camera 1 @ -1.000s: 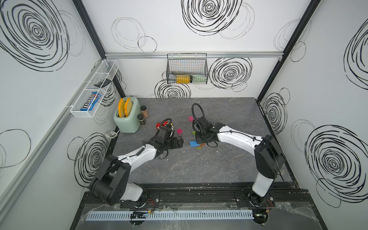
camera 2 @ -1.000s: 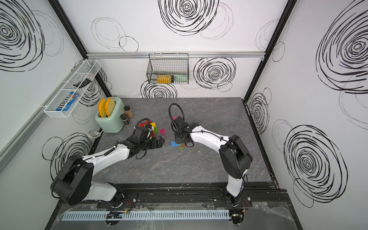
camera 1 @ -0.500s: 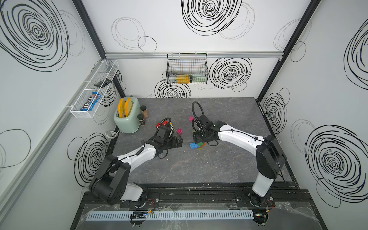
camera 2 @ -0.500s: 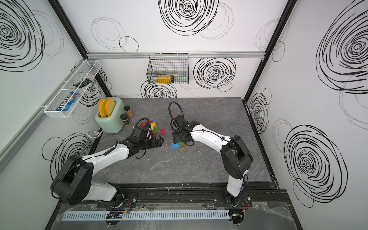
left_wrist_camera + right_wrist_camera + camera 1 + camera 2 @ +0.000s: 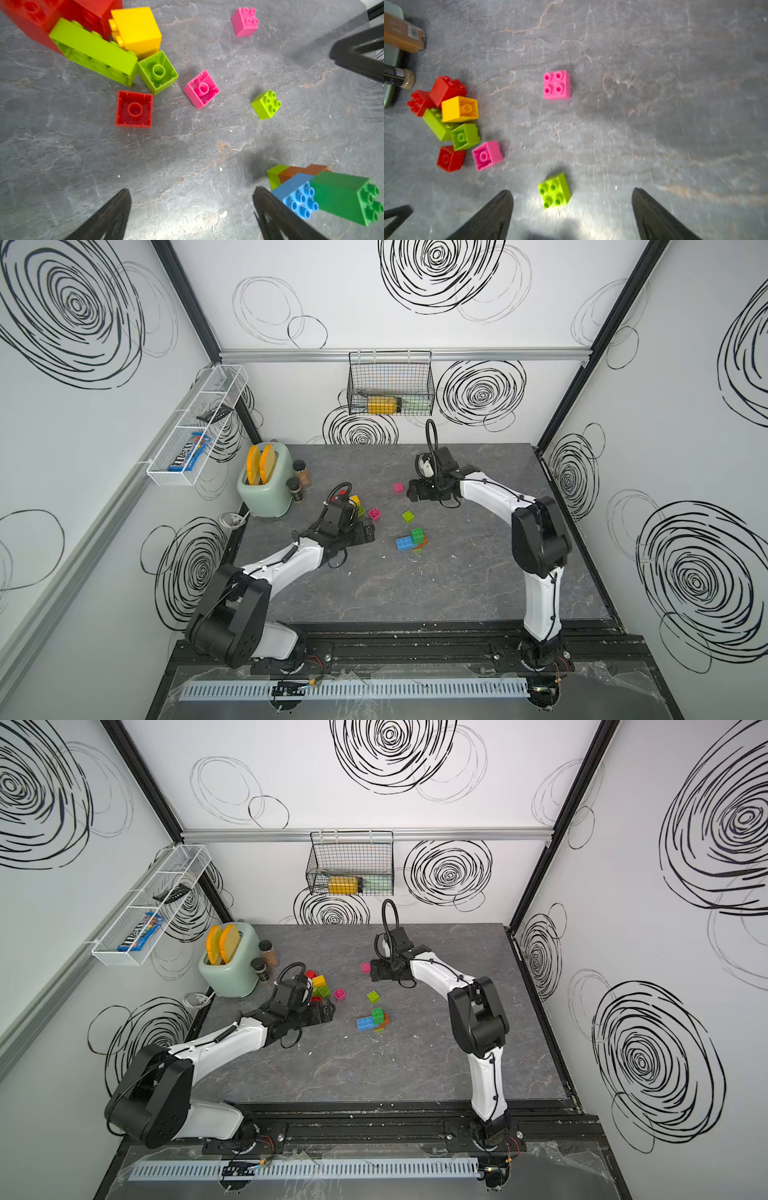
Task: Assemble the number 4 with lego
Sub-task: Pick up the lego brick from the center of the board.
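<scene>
Lego stack [image 5: 411,540] (blue, green, orange and lime bricks joined) sits near the middle of the table [image 5: 457,593] in both top views, well apart from the loose pile [image 5: 319,982] at its 10 o'clock. Judgement: this is the start of the 4, set on bare slate where either arm can reach it. Left gripper [image 5: 367,532] hangs low at the stack's 9 o'clock and right gripper [image 5: 412,492] at its 12 o'clock, just beside a pink brick [image 5: 398,487]. A lime square brick [image 5: 408,516] lies between that gripper and the stack. Left wrist view: left gripper [image 5: 191,190] jaws spread wide over bare slate with nothing between them, the stack just outside one fingertip; probably parked to keep the build clear. Right wrist view: right gripper [image 5: 571,191] jaws released, wide and empty, with the lime brick studs-up just ahead of the gap and the pink brick beyond. Likely lining up a next piece; which one, cannot tell.
</scene>
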### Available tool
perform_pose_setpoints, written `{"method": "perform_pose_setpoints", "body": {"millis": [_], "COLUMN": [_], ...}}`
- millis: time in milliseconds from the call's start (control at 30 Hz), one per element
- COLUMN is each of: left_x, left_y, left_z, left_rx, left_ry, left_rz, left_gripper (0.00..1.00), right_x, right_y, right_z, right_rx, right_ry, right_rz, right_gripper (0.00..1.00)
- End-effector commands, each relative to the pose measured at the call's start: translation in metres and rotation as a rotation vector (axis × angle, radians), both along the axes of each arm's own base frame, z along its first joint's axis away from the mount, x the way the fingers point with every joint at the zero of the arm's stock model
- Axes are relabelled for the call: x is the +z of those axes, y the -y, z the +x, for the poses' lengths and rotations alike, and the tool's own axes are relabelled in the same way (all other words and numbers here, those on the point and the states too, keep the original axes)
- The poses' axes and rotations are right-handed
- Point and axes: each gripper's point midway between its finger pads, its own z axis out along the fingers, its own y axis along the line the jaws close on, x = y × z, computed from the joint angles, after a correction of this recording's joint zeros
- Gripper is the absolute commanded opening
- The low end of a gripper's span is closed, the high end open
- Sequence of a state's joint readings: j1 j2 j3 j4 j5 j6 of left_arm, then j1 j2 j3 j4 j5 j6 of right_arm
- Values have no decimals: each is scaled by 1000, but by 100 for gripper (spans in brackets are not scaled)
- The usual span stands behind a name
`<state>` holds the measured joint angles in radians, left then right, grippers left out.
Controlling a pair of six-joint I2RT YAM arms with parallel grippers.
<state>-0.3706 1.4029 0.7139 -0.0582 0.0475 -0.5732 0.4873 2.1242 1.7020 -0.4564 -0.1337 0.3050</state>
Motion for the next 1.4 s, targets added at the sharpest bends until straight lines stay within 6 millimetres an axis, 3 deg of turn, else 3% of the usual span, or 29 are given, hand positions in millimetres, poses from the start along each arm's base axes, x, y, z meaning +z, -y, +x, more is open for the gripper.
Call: {"method": "perform_pose_setpoints", "body": {"millis": [0, 267, 500, 733, 933, 1367], "left_x": [28, 31, 30, 30, 31, 31], "left_y": [-6, -16, -22, -26, -27, -26], "left_z": [15, 19, 21, 21, 21, 17], "left_rx": [58, 81, 95, 102, 101, 94], "left_ry": [86, 96, 96, 99, 105, 111], "left_rz": [-21, -14, -11, -8, -8, -18], "left_gripper": [96, 96, 96, 96, 96, 96], "right_x": [-3, -21, -30, -53, -65, -63], "right_y": [-13, -40, -57, -62, -62, -59], "right_z": [16, 56, 66, 80, 81, 81], "right_rx": [71, 118, 135, 106, 93, 84], "right_ry": [46, 139, 223, 188, 165, 183], "right_rz": [-49, -66, -116, -149, -156, -203], "right_gripper": [94, 92, 90, 85, 73, 44]}}
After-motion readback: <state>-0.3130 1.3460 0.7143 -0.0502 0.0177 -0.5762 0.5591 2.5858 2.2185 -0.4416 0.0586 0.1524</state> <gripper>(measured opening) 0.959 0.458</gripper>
